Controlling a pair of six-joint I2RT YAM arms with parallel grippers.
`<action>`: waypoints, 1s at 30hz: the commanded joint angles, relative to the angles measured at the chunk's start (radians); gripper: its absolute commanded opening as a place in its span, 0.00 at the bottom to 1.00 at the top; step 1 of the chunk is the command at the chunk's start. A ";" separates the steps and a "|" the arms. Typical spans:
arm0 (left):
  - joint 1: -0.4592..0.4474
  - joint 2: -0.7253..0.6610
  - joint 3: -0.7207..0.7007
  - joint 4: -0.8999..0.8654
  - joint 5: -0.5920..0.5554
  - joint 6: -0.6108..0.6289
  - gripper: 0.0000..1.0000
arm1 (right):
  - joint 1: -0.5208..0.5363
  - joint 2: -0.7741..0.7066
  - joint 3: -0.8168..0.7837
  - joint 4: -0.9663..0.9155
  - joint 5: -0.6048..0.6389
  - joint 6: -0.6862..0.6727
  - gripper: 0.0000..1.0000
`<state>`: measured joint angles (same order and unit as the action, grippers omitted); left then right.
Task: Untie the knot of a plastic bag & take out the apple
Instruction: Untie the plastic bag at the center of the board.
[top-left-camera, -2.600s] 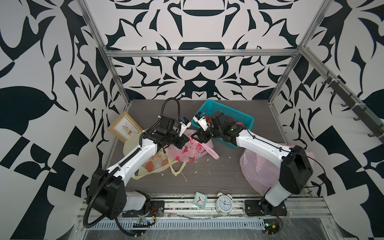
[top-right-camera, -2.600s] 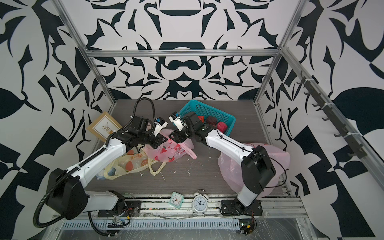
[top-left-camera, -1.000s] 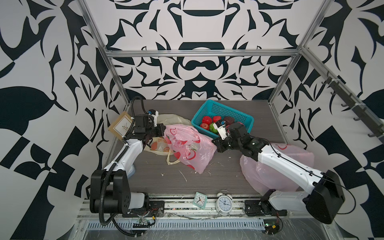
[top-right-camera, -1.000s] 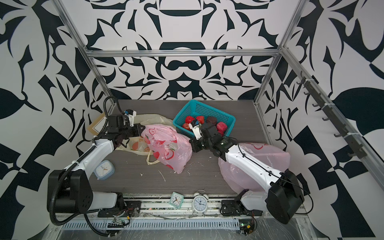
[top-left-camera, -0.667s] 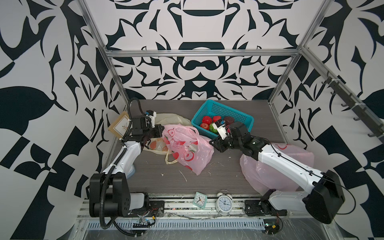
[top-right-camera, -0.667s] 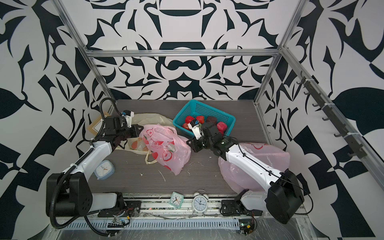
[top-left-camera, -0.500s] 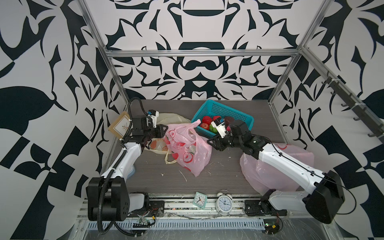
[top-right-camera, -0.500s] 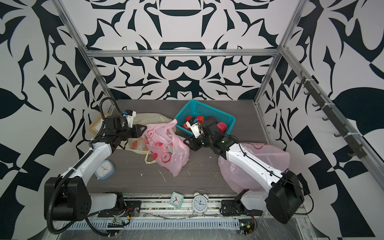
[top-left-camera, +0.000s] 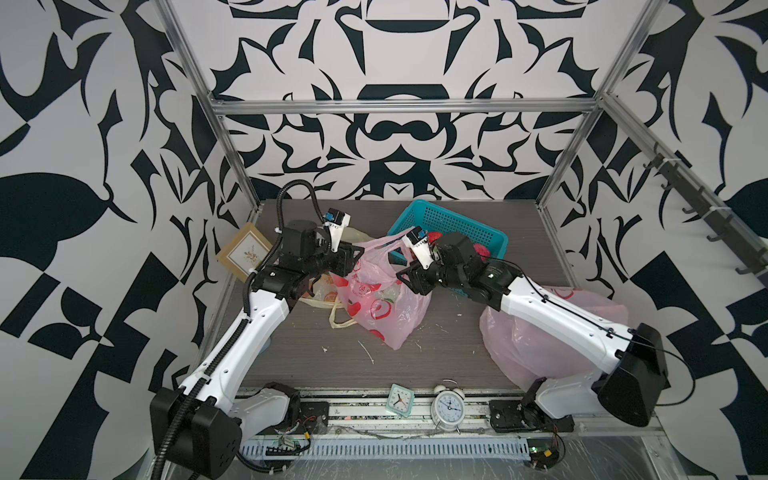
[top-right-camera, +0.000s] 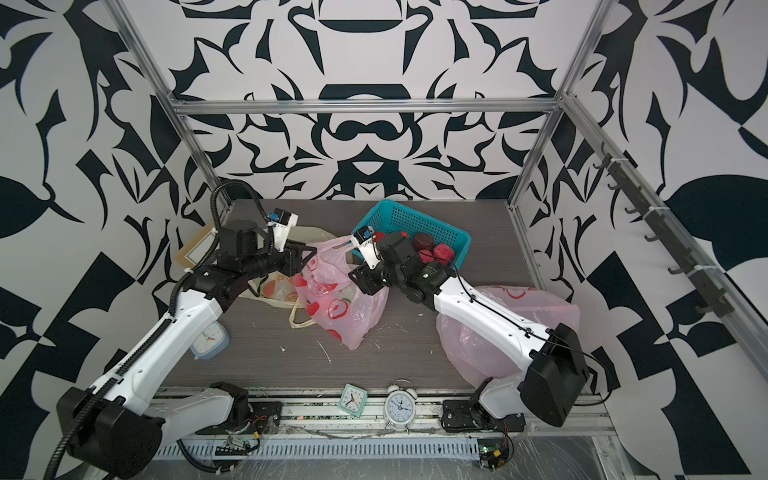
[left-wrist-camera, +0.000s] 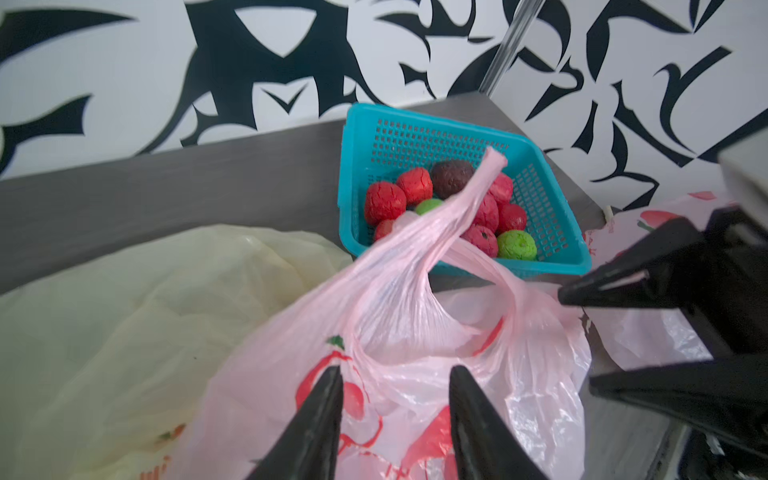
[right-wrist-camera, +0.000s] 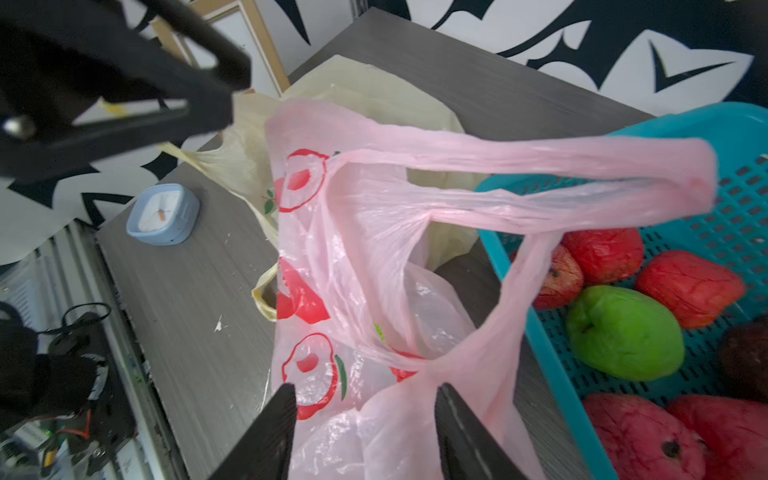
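1. A pink bag (top-left-camera: 382, 303) with red apple prints is seen standing on the grey surface (top-left-camera: 457, 353), just beside a teal basket (top-left-camera: 457, 220) of red and green fruit (left-wrist-camera: 384, 203)
2. The left claw (left-wrist-camera: 395, 370) is held open at one side of the bag's top, with nothing gripped
3. The right claw (right-wrist-camera: 365, 386) is held open at the opposite side, also empty
4. The bag's handles (right-wrist-camera: 540, 166) are shown loose and apart, one stretched toward the basket
5. The apple cannot be made out inside the bag
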<state>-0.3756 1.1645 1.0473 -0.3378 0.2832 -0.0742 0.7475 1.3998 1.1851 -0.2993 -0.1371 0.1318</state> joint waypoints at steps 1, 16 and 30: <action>-0.063 0.016 -0.003 -0.127 -0.088 -0.103 0.47 | -0.005 -0.003 0.036 -0.027 0.124 -0.003 0.59; -0.109 0.079 -0.057 -0.175 -0.160 -0.347 0.56 | -0.144 0.095 0.048 0.005 -0.185 0.102 0.65; -0.115 0.044 -0.152 -0.040 -0.154 -0.413 0.62 | -0.133 0.115 0.025 0.056 -0.298 0.046 0.21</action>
<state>-0.4854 1.2369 0.9207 -0.4301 0.1200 -0.4488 0.6025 1.6180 1.2388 -0.3145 -0.3939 0.2111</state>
